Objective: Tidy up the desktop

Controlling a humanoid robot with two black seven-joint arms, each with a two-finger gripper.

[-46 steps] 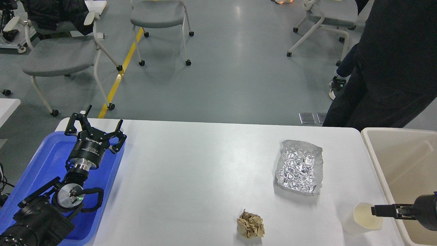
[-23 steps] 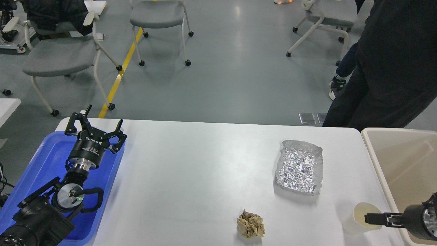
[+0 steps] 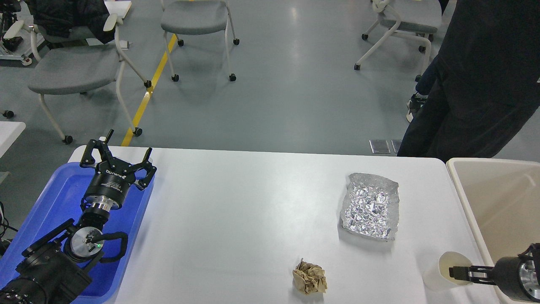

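The white desktop (image 3: 236,219) carries a crumpled sheet of silver foil (image 3: 370,206), a crumpled brown paper ball (image 3: 310,277) and a pale paper cup (image 3: 448,270) near the front right edge. My left gripper (image 3: 118,155) is open and empty above the far end of the blue tray (image 3: 50,198). My right gripper (image 3: 460,272) comes in from the right with its fingertips at the cup's mouth. Its fingers are seen edge-on as one dark bar, so I cannot tell whether they grip the cup's rim.
A beige bin (image 3: 468,198) stands against the table's right edge. A person in dark clothes (image 3: 481,84) stands behind the table's far right corner. Grey wheeled chairs (image 3: 76,67) stand on the floor beyond the table.
My right gripper has moved lower and slightly left, its fingertips now at the cup's mouth. The cup has barely moved. The left arm has not moved.
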